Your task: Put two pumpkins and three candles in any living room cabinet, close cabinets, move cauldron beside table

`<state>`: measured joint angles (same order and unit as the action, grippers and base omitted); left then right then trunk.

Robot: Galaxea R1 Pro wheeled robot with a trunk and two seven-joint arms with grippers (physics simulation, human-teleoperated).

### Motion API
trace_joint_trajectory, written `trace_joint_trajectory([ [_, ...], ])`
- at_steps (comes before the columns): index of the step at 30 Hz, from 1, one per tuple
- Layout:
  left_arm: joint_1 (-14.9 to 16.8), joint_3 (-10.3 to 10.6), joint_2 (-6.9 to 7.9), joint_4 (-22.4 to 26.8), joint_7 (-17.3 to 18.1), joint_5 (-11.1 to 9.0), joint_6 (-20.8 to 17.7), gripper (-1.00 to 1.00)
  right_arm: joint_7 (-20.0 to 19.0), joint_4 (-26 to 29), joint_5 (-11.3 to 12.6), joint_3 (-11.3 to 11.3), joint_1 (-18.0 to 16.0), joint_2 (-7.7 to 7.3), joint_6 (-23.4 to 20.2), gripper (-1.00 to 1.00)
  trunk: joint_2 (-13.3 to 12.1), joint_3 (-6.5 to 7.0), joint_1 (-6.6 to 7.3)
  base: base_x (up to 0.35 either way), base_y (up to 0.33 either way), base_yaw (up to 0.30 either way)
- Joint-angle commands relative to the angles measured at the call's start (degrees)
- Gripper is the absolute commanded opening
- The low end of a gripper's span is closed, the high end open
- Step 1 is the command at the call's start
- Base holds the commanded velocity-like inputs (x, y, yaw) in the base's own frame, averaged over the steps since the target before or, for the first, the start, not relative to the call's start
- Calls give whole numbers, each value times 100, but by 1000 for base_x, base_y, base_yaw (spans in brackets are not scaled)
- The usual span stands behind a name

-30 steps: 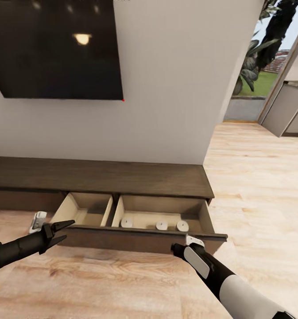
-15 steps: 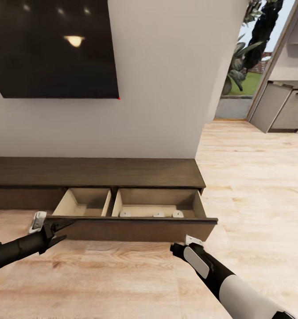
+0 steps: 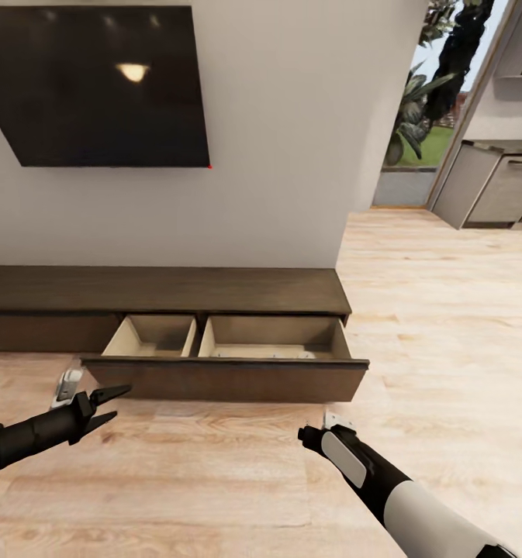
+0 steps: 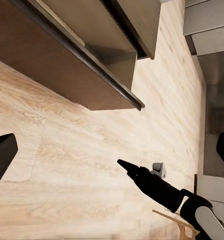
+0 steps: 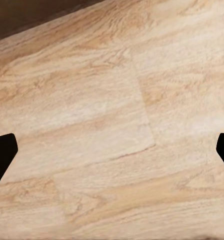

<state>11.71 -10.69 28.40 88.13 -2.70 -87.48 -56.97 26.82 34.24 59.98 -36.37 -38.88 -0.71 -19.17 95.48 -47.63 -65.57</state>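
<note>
Candles [image 3: 264, 355] barely visible in cabinet [image 3: 214, 380]

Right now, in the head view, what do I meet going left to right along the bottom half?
Left pincer → small drawer compartment → wide drawer compartment → right pincer → bare wood floor.

We see our left arm reaching in from the head view's left edge, dark and slim, its left gripper [image 3: 109, 404] spread with two pointed fingers apart — nothing between them. Our right arm rises from the lower right, white forearm then dark wrist, ending at the right gripper [image 3: 334, 421] — its fingertips [image 5: 3, 150] stand wide apart, empty.
</note>
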Motion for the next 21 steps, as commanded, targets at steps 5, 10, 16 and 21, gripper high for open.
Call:
trace_joint_trajectory([
  [5,5,17,-1,2,-28,-33,-24,100,42,12,34,-37,-6,-11,-15,100,3,-4,3,-254,-1,0],
  [10,6,-5,-1,2,-28,-32,-24,100,42,5,39,-37,-6,-16,-16,100,3,-4,3,-64,0,0],
  [16,6,-12,-6,2,-28,-29,-21,100,42,18,32,-35,-6,-18,-9,100,203,-93,-106,-4,0,0],
  [21,7,5,-11,2,-34,-22,-12,100,42,21,32,-36,-5,-24,-20,100,404,-183,-216,0,0,0],
])
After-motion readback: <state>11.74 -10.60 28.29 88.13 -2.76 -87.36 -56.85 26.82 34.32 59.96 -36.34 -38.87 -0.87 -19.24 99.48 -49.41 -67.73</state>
